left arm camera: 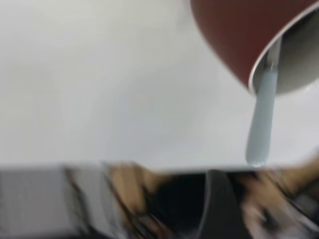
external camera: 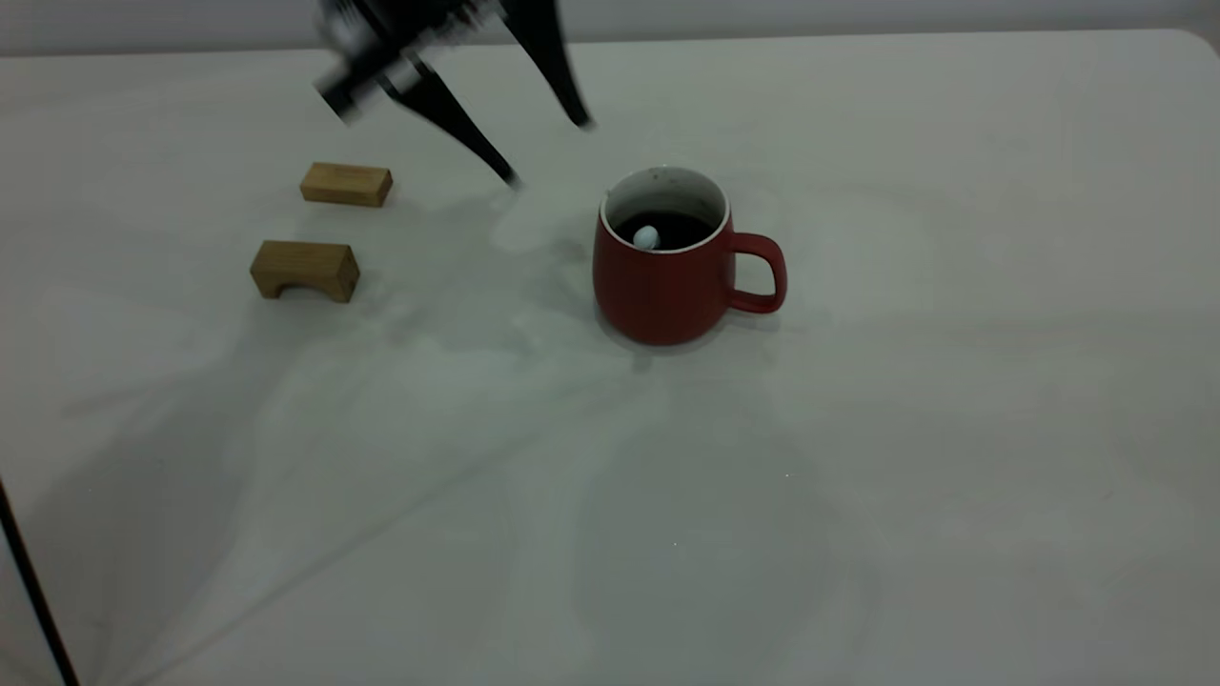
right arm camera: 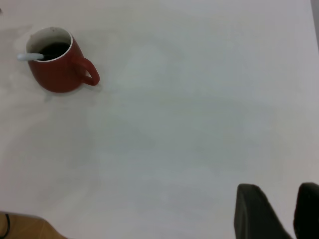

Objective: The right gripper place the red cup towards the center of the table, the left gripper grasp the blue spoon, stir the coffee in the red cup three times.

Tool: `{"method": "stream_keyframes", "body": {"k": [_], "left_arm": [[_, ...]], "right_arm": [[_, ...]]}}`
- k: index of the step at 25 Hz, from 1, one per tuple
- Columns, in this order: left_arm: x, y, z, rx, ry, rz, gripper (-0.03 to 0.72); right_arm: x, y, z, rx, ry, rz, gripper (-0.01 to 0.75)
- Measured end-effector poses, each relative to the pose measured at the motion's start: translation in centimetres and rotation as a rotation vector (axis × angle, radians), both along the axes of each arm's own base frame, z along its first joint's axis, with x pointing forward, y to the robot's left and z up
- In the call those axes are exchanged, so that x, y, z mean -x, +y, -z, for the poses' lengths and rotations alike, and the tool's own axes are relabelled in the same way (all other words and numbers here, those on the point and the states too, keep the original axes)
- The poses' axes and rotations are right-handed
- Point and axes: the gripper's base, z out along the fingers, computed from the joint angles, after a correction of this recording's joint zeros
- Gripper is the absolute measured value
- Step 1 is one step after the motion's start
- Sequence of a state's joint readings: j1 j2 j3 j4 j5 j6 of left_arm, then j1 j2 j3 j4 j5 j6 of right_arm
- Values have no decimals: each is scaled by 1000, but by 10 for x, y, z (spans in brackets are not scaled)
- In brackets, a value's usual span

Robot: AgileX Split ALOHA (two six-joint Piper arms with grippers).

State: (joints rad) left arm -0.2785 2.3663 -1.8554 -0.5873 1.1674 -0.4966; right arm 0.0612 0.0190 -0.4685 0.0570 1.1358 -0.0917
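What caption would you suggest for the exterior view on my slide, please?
Left gripper, fingers open, above the table beside the red cup, blue spoon standing in the coffee.

- table (external camera: 858, 457): off-white, matte, rounded corner
- red cup (external camera: 662, 286) upright near centre, handle toward right arm's side
- two wooden blocks (external camera: 346, 184) (external camera: 305, 270) on left arm's side, apart

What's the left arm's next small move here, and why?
Probably retreat clear of the cup. The blue spoon stands free in the red cup, leaning on its rim above the coffee; the left gripper is open, empty, raised beside the cup.
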Motion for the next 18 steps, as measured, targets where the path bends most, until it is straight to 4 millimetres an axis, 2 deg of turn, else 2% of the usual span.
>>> {"method": "stream_keyframes", "body": {"k": [2,5,9,11,12,13,16,18], "left_arm": [[-3,9,-29,-76,-143,102,517],[2,26,-87,-185,-392,317,491],[27,48,-175,-319,-660,460,462],[51,62,-220,-394,-770,469,451],[65,68,-235,-416,-803,466,446],[85,75,-258,-434,-861,453,441],[143,92,-291,-441,-945,430,431],[178,103,-296,-443,-962,424,431]], "right_arm": [[0,0,0,0,0,0,237],[0,0,0,0,0,0,237],[0,0,0,0,0,0,237],[0,0,0,0,0,0,237],[0,0,0,0,0,0,237],[0,0,0,0,0,0,237],[0,0,0,0,0,0,237],[0,0,0,0,0,0,237]]}}
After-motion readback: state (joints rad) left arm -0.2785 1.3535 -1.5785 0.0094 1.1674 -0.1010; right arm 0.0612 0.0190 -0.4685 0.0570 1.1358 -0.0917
